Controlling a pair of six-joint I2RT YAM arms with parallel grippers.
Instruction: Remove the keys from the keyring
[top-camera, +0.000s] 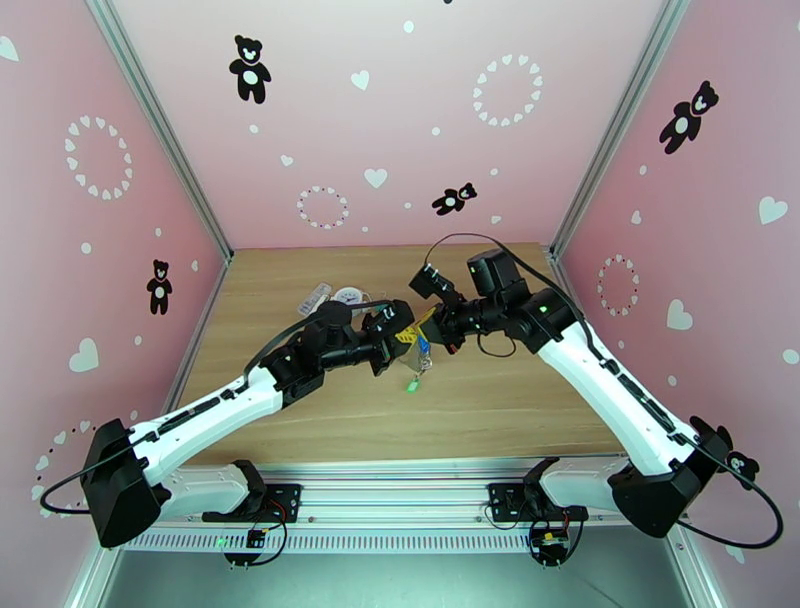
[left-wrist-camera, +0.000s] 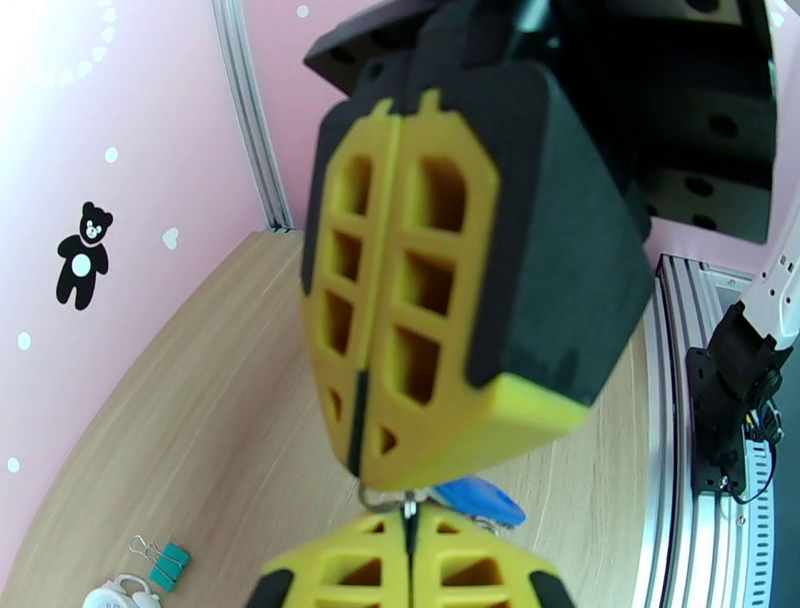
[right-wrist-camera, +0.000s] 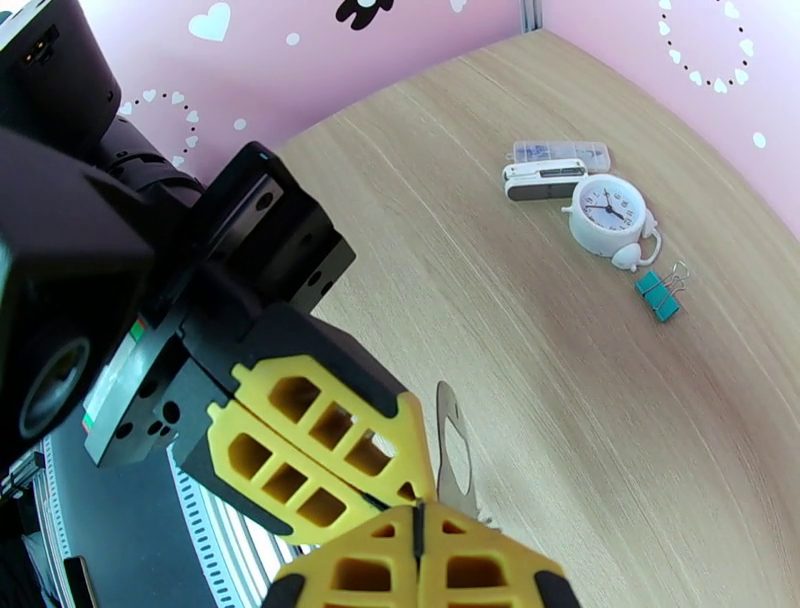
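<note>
Around me stand pink walls (top-camera: 400, 120) dotted with black bears (top-camera: 249, 68) and white hearts (top-camera: 375, 177), metal posts (top-camera: 160, 130) at the corners, a wooden table (top-camera: 500, 410) below.

light: bright, even; shadows: soft; wrist views: fisheye-bent (foreground blurred)

Left arm (top-camera: 215, 410): reaches forward and to the right, out over mid-table.
Left gripper (left-wrist-camera: 410, 530): yellow fingers pressed flat together.
Right arm (top-camera: 610, 375): stretches forward and to the left, wrist bent downward.
Right gripper (right-wrist-camera: 418, 525): jaws closed, tips almost meeting the left gripper's tips.
</note>
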